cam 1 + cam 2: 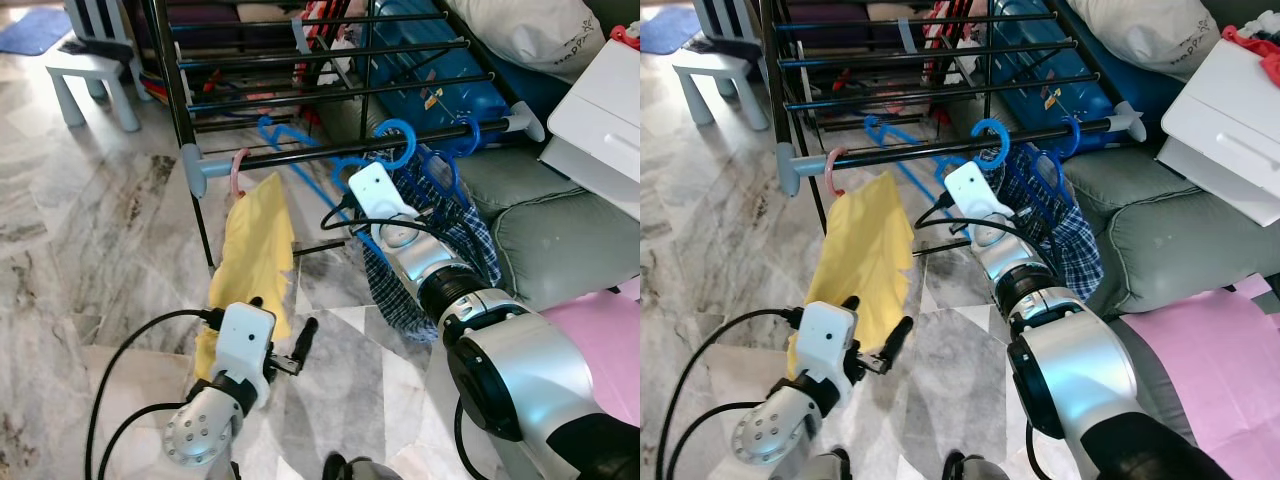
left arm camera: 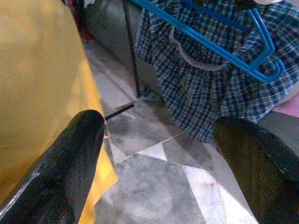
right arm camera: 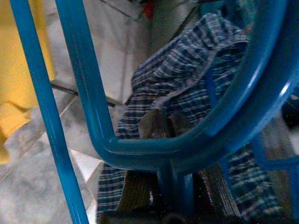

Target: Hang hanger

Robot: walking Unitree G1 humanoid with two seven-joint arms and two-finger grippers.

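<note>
Fingers of your right gripper [image 3: 174,196] pinch the blue plastic hanger [image 1: 398,143] by its neck, so its hook sits over the black drying-rack rail [image 1: 330,152]. Your left gripper [image 1: 285,352] waits low beside the yellow cloth [image 1: 255,250], fingers wide, empty.

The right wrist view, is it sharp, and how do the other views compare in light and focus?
Right wrist view: the blue hanger sits very close, soft and slightly blurred, the bottom dark. Left wrist view: the left end effector fingers are blurred, the checked cloth is sharper. Eye views: evenly lit and clear, with soft reflections on the floor.
</note>
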